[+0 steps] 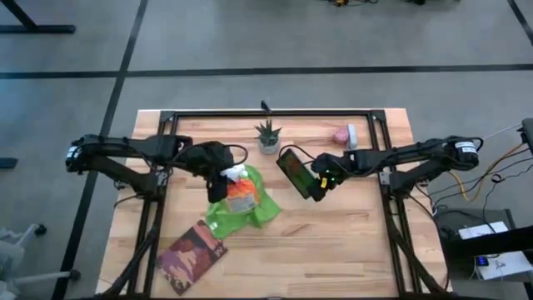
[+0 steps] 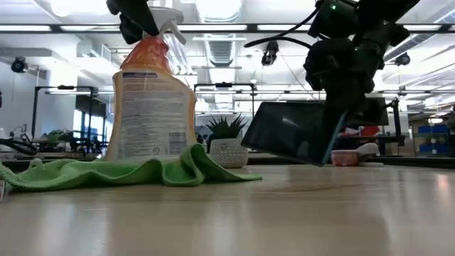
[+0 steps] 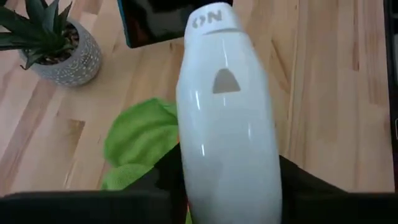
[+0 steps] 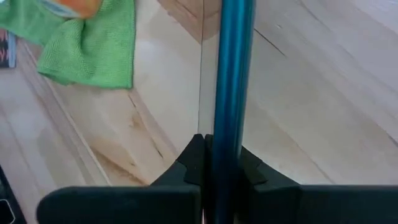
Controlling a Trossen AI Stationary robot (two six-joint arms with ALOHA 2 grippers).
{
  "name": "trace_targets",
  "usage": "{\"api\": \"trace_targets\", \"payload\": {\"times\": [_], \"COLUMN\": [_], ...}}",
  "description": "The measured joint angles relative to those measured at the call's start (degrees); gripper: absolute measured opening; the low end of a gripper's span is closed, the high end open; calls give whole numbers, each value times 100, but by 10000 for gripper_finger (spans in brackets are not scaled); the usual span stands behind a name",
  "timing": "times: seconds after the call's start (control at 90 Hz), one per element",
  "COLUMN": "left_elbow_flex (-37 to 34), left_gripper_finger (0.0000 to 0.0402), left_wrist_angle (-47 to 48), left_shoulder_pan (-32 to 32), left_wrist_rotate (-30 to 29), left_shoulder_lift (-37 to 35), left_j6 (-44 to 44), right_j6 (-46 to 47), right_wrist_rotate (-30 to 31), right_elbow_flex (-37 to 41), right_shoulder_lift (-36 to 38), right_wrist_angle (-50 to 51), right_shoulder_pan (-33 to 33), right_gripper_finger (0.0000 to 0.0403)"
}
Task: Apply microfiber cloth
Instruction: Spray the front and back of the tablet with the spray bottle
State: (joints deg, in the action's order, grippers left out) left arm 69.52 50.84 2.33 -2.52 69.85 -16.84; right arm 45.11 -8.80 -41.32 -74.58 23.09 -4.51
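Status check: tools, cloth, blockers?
Left tool shut on spray bottle, standing on microfiber cloth. Right tool shut on tablet, held tilted. Cloth untouched, pinned by bottle.

Lime-green microfiber cloth (image 1: 246, 212), rumpled, lying spread on the wooden table, partly under an orange spray bottle (image 1: 241, 196)

Bright overhead ceiling lights (image 2: 213, 8), soft shadows, blurred close wrist views

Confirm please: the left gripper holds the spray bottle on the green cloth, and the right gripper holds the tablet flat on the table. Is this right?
Not quite. The right gripper holds the tablet tilted, lifted above the table, as the low view shows. The rest is right.
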Motion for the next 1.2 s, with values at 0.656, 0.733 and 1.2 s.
{"api": "trace_targets", "payload": {"times": [0.656, 0.733, 1.2], "left_elbow_flex": [349, 292, 220], "left_gripper_finger": [117, 117, 119], "left_wrist_angle": [-397, -563, -41], "left_shoulder_pan": [1006, 1121, 761], "left_wrist_rotate": [216, 192, -734], "left_shoulder_lift": [132, 291, 523], "left_j6": [-479, -554, -615], "right_j6": [-115, -118, -164], "right_wrist_rotate": [2, 2, 0], "right_elbow_flex": [-2, -2, -2], "right_shoulder_lift": [58, 58, 58], "right_wrist_angle": [4, 3, 18], "right_shoulder_pan": [-2, -2, -2], "right_gripper_finger": [9, 9, 9]}}
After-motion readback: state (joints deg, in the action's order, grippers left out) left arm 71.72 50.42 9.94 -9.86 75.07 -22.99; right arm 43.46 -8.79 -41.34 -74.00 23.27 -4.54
